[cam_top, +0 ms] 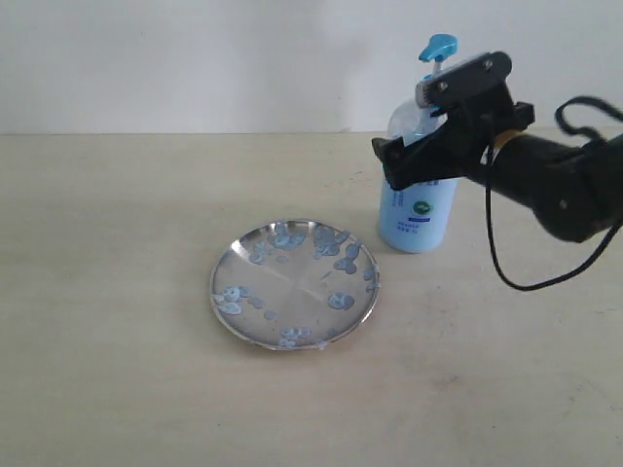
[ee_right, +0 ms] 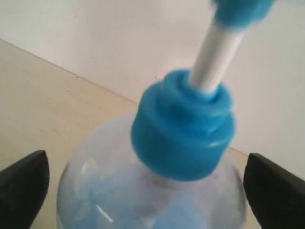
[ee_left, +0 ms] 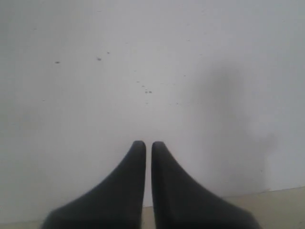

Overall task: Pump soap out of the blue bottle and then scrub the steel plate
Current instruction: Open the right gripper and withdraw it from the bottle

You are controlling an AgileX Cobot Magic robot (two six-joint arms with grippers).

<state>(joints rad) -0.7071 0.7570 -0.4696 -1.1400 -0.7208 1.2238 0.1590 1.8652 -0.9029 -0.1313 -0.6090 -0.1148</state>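
The right pincer gapes wide astride the bottle; the left pincer is closed, empty; the plate is dotted with blue patches.

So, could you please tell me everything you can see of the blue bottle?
The blue bottle is clear plastic holding pale blue liquid, with a label bearing a green emblem, bright blue collar, white stem and raised blue pump head. It stands upright on the table, beside the steel plate, not touching it. The right pincer straddles its shoulder, open; contact cannot be judged.
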